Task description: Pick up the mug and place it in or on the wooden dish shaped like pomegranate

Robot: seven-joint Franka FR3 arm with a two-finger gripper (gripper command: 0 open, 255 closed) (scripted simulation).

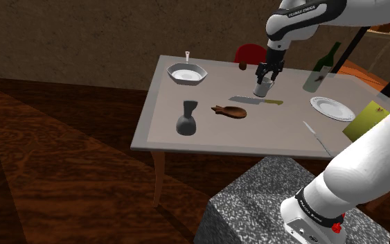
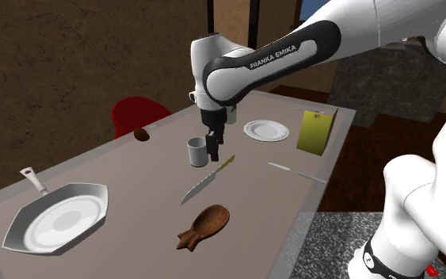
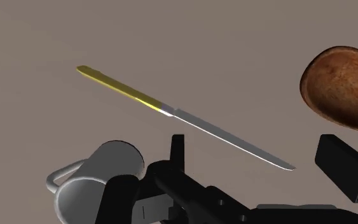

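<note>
End effector (image 2: 213,147) hanging open just beside the grey mug (image 2: 198,151), not around it, I am risking closing on nothing or tipping the mug onto the yellow-handled knife (image 2: 207,181).

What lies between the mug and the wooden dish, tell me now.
A knife lies between mug and wooden dish, in the second exterior view.

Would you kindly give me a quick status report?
Gripper open, beside mug, not holding. Mug upright on table. Knife lies between mug and wooden dish.
</note>
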